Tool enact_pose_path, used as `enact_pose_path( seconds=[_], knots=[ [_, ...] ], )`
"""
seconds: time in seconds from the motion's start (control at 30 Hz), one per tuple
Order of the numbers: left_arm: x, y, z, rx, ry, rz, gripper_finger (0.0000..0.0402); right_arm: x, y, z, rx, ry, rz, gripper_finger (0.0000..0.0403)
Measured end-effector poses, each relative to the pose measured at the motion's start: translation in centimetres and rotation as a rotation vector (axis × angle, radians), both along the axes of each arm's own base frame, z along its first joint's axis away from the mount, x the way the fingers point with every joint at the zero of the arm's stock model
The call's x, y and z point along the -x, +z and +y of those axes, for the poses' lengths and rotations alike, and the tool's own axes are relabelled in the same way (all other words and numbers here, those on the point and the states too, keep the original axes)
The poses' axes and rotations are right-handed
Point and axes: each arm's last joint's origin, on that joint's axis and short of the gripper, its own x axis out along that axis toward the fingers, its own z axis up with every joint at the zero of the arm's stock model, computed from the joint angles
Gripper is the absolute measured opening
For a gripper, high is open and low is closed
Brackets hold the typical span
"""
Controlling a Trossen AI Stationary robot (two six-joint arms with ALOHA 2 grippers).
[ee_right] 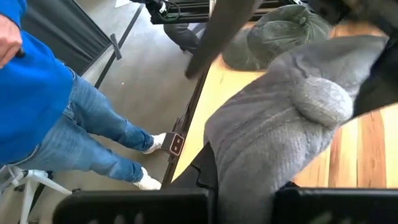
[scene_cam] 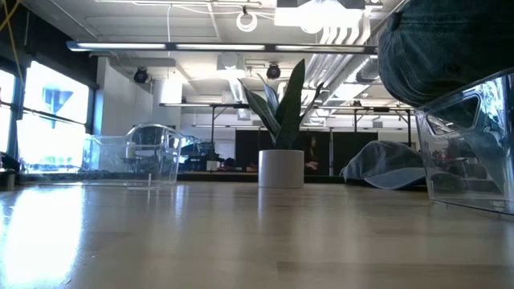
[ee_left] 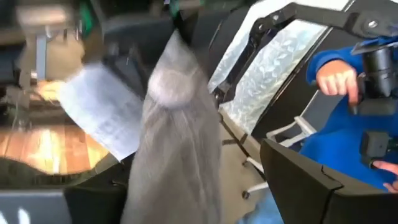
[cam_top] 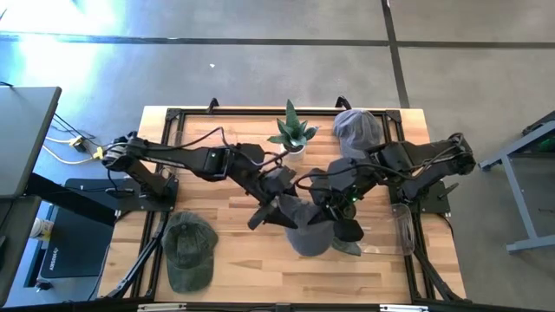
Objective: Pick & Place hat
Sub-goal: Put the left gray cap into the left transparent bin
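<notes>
plant pot (cam_top: 295, 147) – behind grey hat (cam_top: 310, 236) | green cap (cam_top: 189, 251) – left, clear

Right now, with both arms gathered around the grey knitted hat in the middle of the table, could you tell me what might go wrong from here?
1. The grey knitted hat hangs limp between the left hand and right hand; if either lets go early, it may drop or drag.
2. The potted plant stands just behind the crowded arms, so a swing could tip it.
3. A person stands close to the table edge, within a wide swing's path.
</notes>
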Motion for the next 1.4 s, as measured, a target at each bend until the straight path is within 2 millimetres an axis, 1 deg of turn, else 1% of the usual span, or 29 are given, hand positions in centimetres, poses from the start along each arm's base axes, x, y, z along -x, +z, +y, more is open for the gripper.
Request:
enact_pose_path(
  seconds=[0.07, 0.13, 0.23, 0.37, 0.4, 0.43, 0.57, 0.63, 0.7, 0.8, 0.9, 0.97, 1.07, 1.13, 1.23, 1.4],
  knots=[
    [0.2, 0.1, -0.2, -0.02, -0.008, -0.01, 0.0232, 0.0, 0.0, 0.0, -0.008, 0.0, -0.001, 0.0007],
    [0.1, -0.1, -0.2, -0.038, -0.015, -0.013, 0.0202, 0.0, 0.1, 0.0, -0.014, 0.006, -0.002, 0.0006],
    [0.3, 0.1, -0.3, -0.037, -0.039, -0.018, 0.0139, 0.1, 0.3, 0.1, -0.033, 0.023, -0.012, 0.0003],
    [0.7, 0.5, -0.4, -0.021, -0.117, -0.039, 0.0039, 0.6, 1.0, 0.0, -0.078, 0.036, -0.036, 0.0008],
    [0.8, 0.6, -0.4, -0.018, -0.134, -0.042, 0.002, 0.8, 1.2, 0.0, -0.09, 0.038, -0.044, 0.0009],
    [0.8, 0.6, -0.5, -0.016, -0.147, -0.046, 0.0011, 1.0, 1.5, 0.0, -0.102, 0.047, -0.054, 0.001],
    [1.0, 1.2, -0.5, -0.012, -0.163, -0.087, 0.0019, 1.4, 2.0, 0.2, -0.172, 0.105, -0.053, 0.0011],
    [1.5, 1.8, -0.4, -0.009, -0.17, -0.118, 0.0012, 1.2, 2.0, 0.7, -0.205, 0.158, -0.06, 0.0016],
    [1.6, 2.0, -0.4, -0.008, -0.177, -0.13, 0.0004, 1.0, 2.1, 0.9, -0.239, 0.21, -0.063, 0.003],
    [1.8, 2.0, -0.4, -0.011, -0.177, -0.118, 0.0006, 0.5, 1.5, 1.1, -0.249, 0.266, -0.039, 0.0072],
    [2.2, 2.6, -0.3, -0.008, -0.189, -0.148, 0.0005, 0.3, 0.8, 1.4, -0.191, 0.346, -0.051, 0.0126],
    [2.3, 2.6, -0.3, -0.008, -0.189, -0.142, 0.0002, 0.2, 0.4, 1.4, -0.153, 0.412, -0.062, 0.0157],
    [2.5, 2.7, -0.3, -0.001, -0.188, -0.127, 0.0002, 0.5, 0.0, 1.4, -0.104, 0.47, -0.064, 0.0189],
    [2.6, 2.7, -0.3, 0.003, -0.191, -0.122, 0.0002, 0.7, -0.3, 1.3, -0.083, 0.481, -0.046, 0.0197],
    [2.6, 2.4, -0.3, 0.005, -0.206, -0.089, 0.0001, 1.0, -0.8, 0.9, -0.055, 0.47, 0.011, 0.0198],
    [2.7, 2.4, -0.5, 0.007, -0.218, -0.082, 0.0001, 1.6, -1.4, 0.2, 0.064, 0.427, 0.078, 0.0195]
  ],
)
